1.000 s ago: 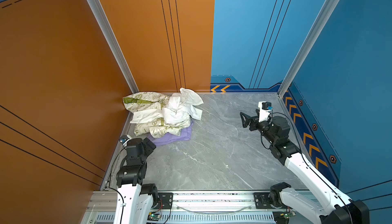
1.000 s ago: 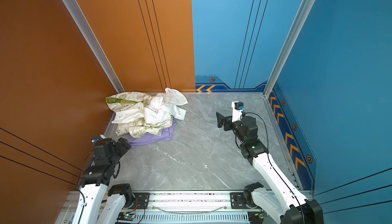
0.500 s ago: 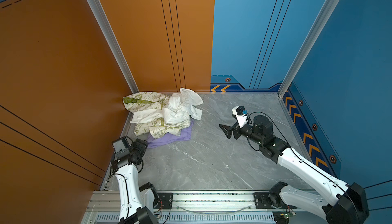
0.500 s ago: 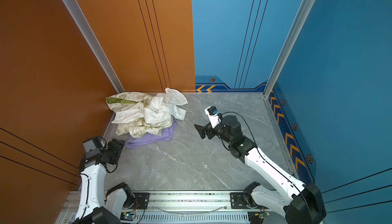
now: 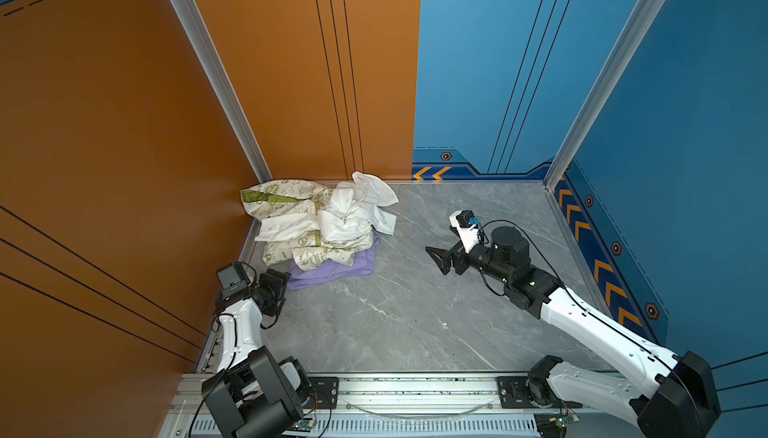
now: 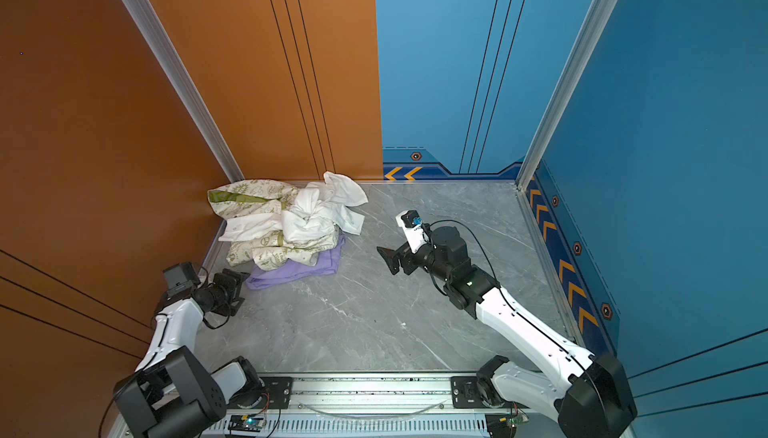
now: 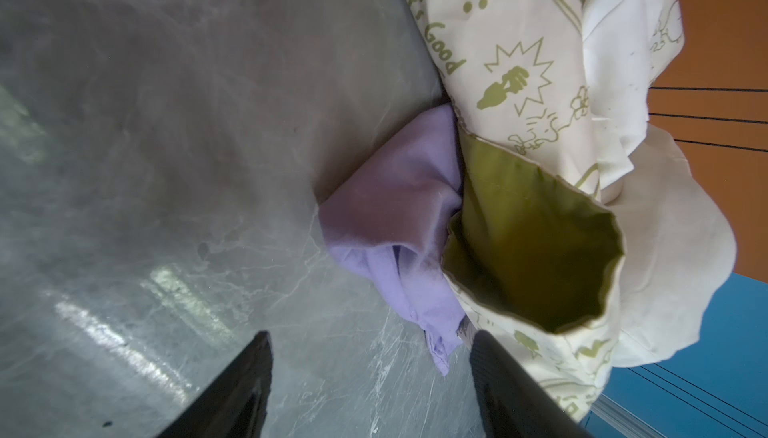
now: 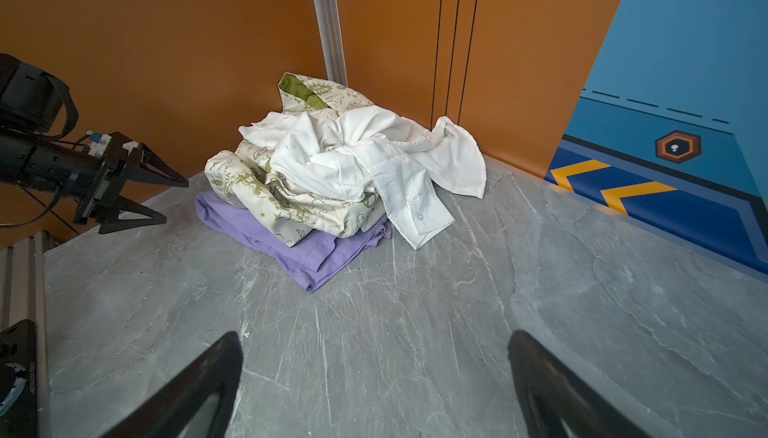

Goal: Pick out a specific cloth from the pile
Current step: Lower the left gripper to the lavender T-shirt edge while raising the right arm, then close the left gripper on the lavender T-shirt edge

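In both top views the lavender-purple soft cloth (image 5: 337,269) (image 6: 297,272) lies at the bottom of the pile (image 5: 332,220) of three garments, at 10 o'clock on the grey marbled tabletop (image 5: 415,311). Its long axis runs 8 to 2 o'clock, under one crumpled white shirt (image 5: 353,211) and one cream green-printed cloth (image 5: 286,203), with orange wall (image 5: 124,124) and blue wall (image 5: 498,62) around. The left wrist view shows the left gripper (image 7: 370,340) with jaws apart and empty, the lavender corner just ahead. The right wrist view shows the right gripper (image 8: 374,340) with jaws wide and empty, well apart from the pile.
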Robot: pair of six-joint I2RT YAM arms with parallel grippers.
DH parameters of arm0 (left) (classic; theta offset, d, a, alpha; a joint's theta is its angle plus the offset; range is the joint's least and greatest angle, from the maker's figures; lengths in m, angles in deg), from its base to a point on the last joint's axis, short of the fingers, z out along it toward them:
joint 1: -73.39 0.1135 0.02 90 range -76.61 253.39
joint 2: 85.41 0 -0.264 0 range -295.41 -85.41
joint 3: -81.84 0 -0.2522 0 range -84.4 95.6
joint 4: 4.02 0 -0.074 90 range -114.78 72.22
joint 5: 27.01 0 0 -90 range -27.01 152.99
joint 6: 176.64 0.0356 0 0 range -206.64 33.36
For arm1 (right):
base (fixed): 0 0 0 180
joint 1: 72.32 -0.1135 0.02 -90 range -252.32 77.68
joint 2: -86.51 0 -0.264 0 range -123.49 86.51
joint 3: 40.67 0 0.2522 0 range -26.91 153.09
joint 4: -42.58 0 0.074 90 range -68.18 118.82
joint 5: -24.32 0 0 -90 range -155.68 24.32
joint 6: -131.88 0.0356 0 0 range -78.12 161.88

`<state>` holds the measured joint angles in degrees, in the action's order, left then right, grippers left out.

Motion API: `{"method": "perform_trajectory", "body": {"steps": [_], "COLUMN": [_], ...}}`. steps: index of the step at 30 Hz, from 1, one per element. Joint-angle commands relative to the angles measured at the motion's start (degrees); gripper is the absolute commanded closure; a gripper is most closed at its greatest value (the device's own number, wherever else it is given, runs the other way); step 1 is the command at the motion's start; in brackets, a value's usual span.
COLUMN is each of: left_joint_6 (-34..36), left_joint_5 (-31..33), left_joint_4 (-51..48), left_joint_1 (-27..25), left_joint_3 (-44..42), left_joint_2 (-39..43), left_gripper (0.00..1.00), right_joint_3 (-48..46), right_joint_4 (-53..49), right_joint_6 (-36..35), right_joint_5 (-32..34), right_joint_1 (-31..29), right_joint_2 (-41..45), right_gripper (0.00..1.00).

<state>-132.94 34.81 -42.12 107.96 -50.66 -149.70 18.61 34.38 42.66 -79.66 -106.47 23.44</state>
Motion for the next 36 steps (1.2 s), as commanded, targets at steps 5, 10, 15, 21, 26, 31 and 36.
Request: {"method": "perform_trajectory", "body": {"steps": [5, 10, 15, 21, 26, 31, 36], "left_joint_6": [3.3, 3.9, 2.7, -0.1, -0.6, -1.0, -1.0], "left_joint_5": [-1.1, -1.5, -2.8, -5.1, -5.1, -5.2, -5.4], "left_joint_4": [-0.2, -0.1, 3.0, 8.1, 10.2, 11.3, 12.3], "left_joint_1": [0.6, 0.5, 0.5, 0.0, -2.1, -3.4, -4.0], "left_joint_3": [2.8, 4.0, 4.8, 4.6, 5.4, 6.2, 5.8], "left_joint_2": [-5.5, -9.2, -12.3, -16.8, -19.6, -22.5, -23.1], "left_gripper": [0.25, 0.27, 0.28, 0.3, 0.36, 0.52, 0.71], "right_joint_3": [-2.5, -3.7, -3.9, -4.1, -4.2, -4.1, -4.1], "right_joint_4": [1.8, 3.1, 3.2, 3.1, 3.1, 3.3, 3.3], "right_joint_6": [-1.2, -1.2, -1.0, -0.9, -0.9, -0.6, -0.5], "right_joint_5": [-0.9, -0.7, -0.9, -0.8, -0.7, -0.8, -0.8], "right_joint_1": [-0.4, -0.4, -0.3, -0.2, -0.3, -0.4, -0.3], "right_joint_2": [0.3, 0.2, 0.2, 0.5, 0.6, 0.3, 0.2], "right_gripper": [0.0, 0.0, 0.0, 0.0, 0.0, 0.0, 0.0]}}
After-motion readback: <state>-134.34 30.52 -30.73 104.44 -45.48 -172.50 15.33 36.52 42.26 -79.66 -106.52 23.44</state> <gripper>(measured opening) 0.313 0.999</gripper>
